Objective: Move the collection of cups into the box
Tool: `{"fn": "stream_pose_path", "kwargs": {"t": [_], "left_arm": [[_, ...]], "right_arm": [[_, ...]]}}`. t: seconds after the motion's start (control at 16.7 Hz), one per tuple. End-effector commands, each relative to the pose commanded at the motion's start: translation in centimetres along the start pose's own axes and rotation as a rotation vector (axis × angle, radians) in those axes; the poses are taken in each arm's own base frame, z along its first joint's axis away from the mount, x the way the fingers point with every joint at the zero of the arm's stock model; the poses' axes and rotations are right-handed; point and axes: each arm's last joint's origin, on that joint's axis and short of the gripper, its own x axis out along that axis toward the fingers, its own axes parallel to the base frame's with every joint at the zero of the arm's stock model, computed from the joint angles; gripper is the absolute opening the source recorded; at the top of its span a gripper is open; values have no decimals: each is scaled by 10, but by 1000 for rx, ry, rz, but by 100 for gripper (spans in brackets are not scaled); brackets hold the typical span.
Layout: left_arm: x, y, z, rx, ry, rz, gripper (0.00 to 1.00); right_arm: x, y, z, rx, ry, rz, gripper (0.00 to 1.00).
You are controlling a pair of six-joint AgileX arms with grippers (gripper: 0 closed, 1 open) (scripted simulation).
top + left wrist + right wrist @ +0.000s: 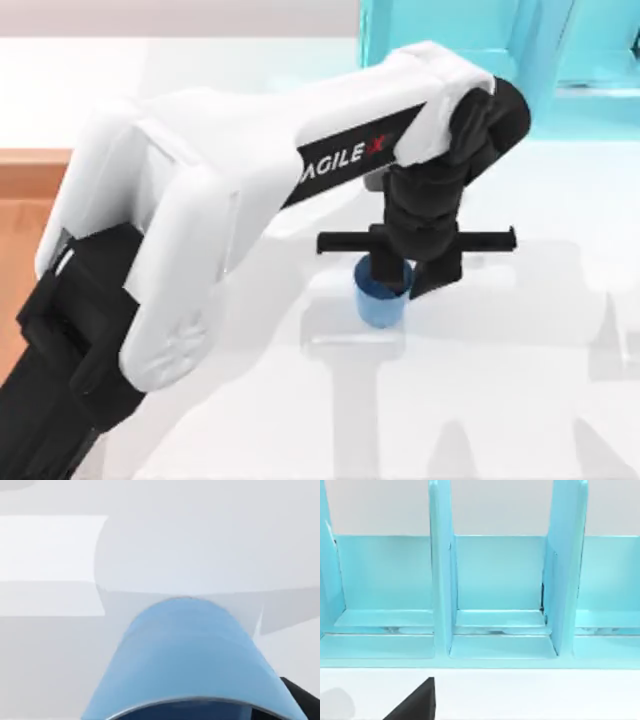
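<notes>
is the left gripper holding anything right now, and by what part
The left gripper sits at the rim of the small bright blue tapered cup, but whether its fingers actually grip it cannot be told.

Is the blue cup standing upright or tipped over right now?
Upright. In the top view the blue cup stands on the white table, rim up, under the left gripper, whose fingers reach its rim.

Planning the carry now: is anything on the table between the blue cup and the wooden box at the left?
Can't fully tell. The left gripper sits on the blue cup; the arm itself hides the table toward the box.
</notes>
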Motion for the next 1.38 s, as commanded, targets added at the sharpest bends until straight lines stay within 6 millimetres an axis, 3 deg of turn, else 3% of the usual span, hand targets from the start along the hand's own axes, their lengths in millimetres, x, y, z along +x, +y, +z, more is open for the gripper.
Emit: {"fn": "stream_pose_path", "kwargs": {"t": [0.18, 0.36, 0.48, 0.6, 0.9, 1.02, 1.2, 1.38], "left_arm": [[-21, 25, 8, -21, 5, 3, 0], [-68, 62, 6, -11, -13, -11, 0], [-90, 86, 2, -5, -9, -7, 0], [-98, 98, 0, 1, -1, -1, 0], [-99, 97, -1, 8, -3, -1, 0], [-101, 112, 5, 7, -2, 2, 0], [-109, 164, 20, -7, -1, 5, 0], [-121, 242, 29, -16, -8, 7, 0]], "right_arm": [[0, 0, 0, 0, 0, 0, 100], [0, 0, 0, 0, 0, 0, 100], [0, 0, 0, 0, 0, 0, 100], [0, 0, 0, 0, 0, 0, 100], [0, 0, 0, 0, 0, 0, 100], [0, 0, 0, 0, 0, 0, 100], [0, 0, 0, 0, 0, 0, 100], [0, 0, 0, 0, 0, 0, 100]]}}
